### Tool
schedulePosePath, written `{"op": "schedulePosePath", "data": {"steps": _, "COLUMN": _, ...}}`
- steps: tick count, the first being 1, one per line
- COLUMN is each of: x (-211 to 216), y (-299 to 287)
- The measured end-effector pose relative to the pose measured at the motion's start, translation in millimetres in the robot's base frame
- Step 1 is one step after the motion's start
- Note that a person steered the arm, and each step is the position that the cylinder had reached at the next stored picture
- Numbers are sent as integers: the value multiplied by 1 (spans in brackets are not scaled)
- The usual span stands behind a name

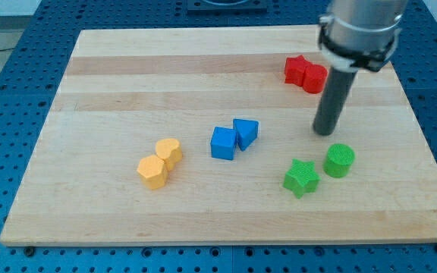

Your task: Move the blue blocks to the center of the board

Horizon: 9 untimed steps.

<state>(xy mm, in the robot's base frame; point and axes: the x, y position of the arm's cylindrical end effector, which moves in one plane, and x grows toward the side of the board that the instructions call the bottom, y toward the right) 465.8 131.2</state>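
1. Nearest the view's bottom: green star-shaped block (pixel 301 177), green cylinder block (pixel 340 160) beside it.
2. Touching near the wooden board (pixel 127 76) centre: blue cube block (pixel 223 142), blue wedge-like block (pixel 246 133).
3. No claw (bare rod only); my tip (pixel 325 133) right of the blues, apart, above the greens.

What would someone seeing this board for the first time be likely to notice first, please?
Probably the straight dark rod descending from the view's top right, my tip resting on the pale wooden board just above the green cylinder block and green star block. Next, the blue cube block and blue wedge-like block touching near the middle. Two red blocks sit behind the rod, and two yellow-orange blocks lie lower left.
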Motion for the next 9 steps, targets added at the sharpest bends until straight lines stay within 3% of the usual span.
{"op": "schedulePosePath", "data": {"steps": 2, "x": 50, "y": -70}}
{"op": "schedulePosePath", "data": {"steps": 4, "x": 66, "y": -146}}
{"op": "schedulePosePath", "data": {"steps": 7, "x": 36, "y": -158}}
{"op": "schedulePosePath", "data": {"steps": 9, "x": 15, "y": -133}}
